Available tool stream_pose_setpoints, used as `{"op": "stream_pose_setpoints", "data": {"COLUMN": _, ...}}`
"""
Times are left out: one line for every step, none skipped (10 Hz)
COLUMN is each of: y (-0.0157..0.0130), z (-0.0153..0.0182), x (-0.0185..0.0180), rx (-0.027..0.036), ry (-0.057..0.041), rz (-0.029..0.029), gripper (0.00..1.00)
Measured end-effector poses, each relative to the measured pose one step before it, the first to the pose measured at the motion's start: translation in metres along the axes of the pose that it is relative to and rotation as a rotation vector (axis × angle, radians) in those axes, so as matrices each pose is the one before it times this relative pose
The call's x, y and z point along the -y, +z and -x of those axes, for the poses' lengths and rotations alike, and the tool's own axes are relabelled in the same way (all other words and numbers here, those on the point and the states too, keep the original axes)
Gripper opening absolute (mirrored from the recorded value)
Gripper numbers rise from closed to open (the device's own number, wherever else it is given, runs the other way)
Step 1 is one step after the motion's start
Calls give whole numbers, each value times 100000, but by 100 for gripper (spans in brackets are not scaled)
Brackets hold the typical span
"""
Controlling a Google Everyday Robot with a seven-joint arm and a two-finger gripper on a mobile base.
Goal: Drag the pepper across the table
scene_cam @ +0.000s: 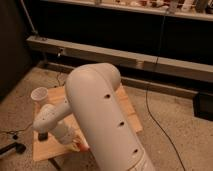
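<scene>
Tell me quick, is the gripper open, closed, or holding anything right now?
Gripper: down at the small pale wooden table, near the white paper cup; state cannot be told.

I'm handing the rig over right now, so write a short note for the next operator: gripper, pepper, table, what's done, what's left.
Gripper: low over the left front part of the table, nearer the camera than the white cup.
Pepper: only a red-orange sliver shows, at the edge of the arm, near the table's front edge and right at the gripper's fingertips.
Done: the gripper is at the pepper.
Left: drag the pepper across the table.
</scene>
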Motion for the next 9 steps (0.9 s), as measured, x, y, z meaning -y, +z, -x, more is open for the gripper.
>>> {"op": "stream_pose_setpoints", "data": {"y": -55, "z": -10, "x": 101, "rx": 80, "ry": 203, "rz": 22, "gripper": 14}}
{"op": "stream_pose_setpoints", "data": {"y": -40, "z": 101, "x": -116, "rx": -57, "ry": -424, "rz": -176, "gripper": 18}}
{"op": "stream_pose_setpoints", "data": {"y": -12, "z": 12, "x": -33, "rx": 43, "ry": -51, "rz": 50, "gripper": 27}}
{"op": "stream_pose_setpoints", "data": {"y": 57, "z": -80, "x": 65, "rx": -38, "ry": 201, "rz": 100, "gripper": 37}}
{"op": "stream_pose_setpoints", "data": {"y": 17, "z": -31, "x": 28, "rx": -9, "ry": 86, "rz": 39, "gripper": 45}}
{"op": "stream_pose_setpoints", "data": {"y": -26, "z": 45, "x": -31, "rx": 7, "ry": -109, "rz": -71, "gripper": 55}}
{"op": "stream_pose_setpoints", "data": {"y": -32, "z": 56, "x": -50, "rx": 14, "ry": -158, "rz": -75, "gripper": 68}}
{"op": "stream_pose_setpoints", "data": {"y": -4, "z": 0, "x": 5, "rx": 14, "ry": 19, "rz": 6, "gripper": 75}}
{"op": "stream_pose_setpoints", "data": {"y": 7, "z": -14, "x": 16, "rx": -7, "ry": 38, "rz": 7, "gripper": 79}}
